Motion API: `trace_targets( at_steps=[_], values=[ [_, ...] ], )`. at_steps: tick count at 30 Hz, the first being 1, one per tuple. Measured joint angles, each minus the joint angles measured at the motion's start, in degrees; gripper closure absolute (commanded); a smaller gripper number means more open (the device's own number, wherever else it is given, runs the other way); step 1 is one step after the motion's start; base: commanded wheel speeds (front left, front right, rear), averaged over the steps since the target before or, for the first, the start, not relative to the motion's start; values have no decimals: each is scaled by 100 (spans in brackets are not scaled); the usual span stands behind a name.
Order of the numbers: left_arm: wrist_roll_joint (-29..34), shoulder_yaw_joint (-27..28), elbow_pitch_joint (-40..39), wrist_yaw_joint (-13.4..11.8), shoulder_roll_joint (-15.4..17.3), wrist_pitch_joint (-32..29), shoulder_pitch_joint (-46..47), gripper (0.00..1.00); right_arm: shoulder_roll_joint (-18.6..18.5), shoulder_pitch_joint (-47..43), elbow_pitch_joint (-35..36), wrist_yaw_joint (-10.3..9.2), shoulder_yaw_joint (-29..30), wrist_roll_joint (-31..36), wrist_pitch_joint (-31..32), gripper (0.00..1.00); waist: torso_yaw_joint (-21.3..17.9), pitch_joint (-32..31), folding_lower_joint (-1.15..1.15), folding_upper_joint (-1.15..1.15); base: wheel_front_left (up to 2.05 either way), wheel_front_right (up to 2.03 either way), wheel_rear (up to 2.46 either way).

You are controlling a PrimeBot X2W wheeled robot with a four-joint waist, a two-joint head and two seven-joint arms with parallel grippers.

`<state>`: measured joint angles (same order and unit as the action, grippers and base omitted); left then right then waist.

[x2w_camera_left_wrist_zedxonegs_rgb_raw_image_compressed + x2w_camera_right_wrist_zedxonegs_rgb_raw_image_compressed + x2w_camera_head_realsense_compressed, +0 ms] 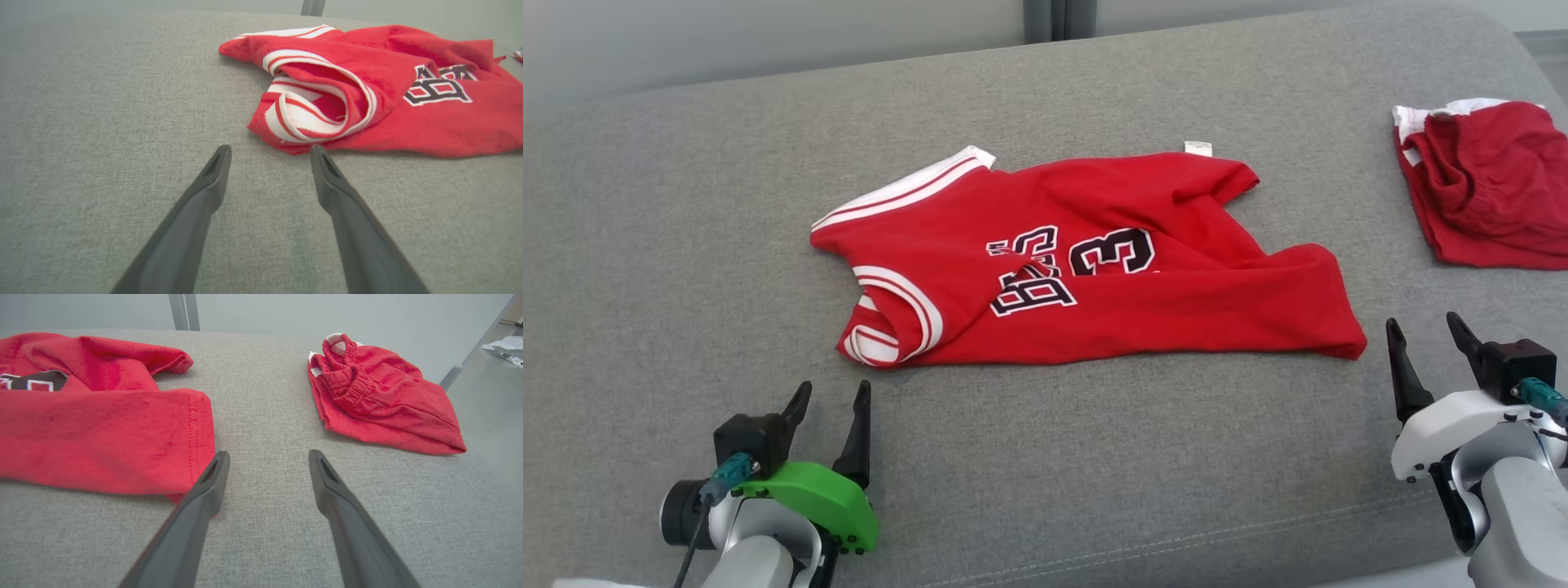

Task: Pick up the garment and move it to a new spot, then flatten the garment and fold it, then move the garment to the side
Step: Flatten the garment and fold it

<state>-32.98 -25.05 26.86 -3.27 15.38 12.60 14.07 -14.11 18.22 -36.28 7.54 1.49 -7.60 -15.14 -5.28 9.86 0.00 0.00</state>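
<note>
The red sleeveless jersey with white-and-red striped trim and black-and-white lettering (1094,286) lies in the middle of the surface in front of me, spread lengthwise from left to right. It is not flat. A crease runs through the lettering, and the far right hem corner is folded over on itself. At the near left, the striped armhole is rolled into an open loop. A small white label shows at its far edge. The near right hem corner ends just beside my right hand.

My left gripper (834,385) sits near the near left corner of the jersey with its two dark fingers spread wide. It holds nothing, and its tips stop short of the rolled striped trim. My right gripper (1422,320) also has its fingers spread wide and holds nothing. Its left finger (212,477) is right next to the jersey's hem corner, and I cannot tell whether it brushes the cloth.

Everything rests on a grey woven fabric surface (686,245) with a stitched seam along the near edge. Far to the right, well apart from the jersey, lies a bunched pair of red shorts with an elastic waist and white trim (1486,188). Beyond the surface is a pale grey-green wall (286,310) with a narrow grey upright post (184,310) in front of it.
</note>
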Motion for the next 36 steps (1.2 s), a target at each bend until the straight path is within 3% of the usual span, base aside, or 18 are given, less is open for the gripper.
trace_targets(
  at_steps=[10, 17, 22, 23, 24, 27, 36],
  values=[
    [244, -180, 1155, 209, 87, 10, 723, 0, 89, -83, 593, -1, -240, -181, 0, 0, -298, 56, 0, 0, 0, 0, 0],
    [127, -234, 1593, 624, -29, 67, 1098, 0, 100, -85, 737, 0, -369, -285, 0, 0, -381, 140, 0, 0, 0, 0, 0],
    [131, -287, 1794, 716, -93, 113, 1240, 0, 99, -88, 766, 0, -386, -322, 0, 0, -380, 151, 0, 0, 0, 0, 0],
    [134, -293, 1824, 730, -119, 134, 1262, 16, 101, -88, 766, 0, -387, -324, 0, 0, -379, 147, 0, 0, 0, 0, 0],
    [134, -301, 1859, 732, -144, 140, 1278, 52, 105, -88, 767, 0, -391, -325, 0, 0, -377, 142, 0, 0, 0, 0, 0],
    [143, -327, 1987, 765, -193, 159, 1335, 100, 122, -88, 767, 0, -417, -333, 0, 0, -369, 129, 0, 0, 0, 0, 0],
    [124, -244, 2184, 730, -293, 210, 1532, 100, 189, -83, 786, 0, -431, -336, 0, 0, -295, 115, 0, 0, 0, 0, 0]
  ],
)
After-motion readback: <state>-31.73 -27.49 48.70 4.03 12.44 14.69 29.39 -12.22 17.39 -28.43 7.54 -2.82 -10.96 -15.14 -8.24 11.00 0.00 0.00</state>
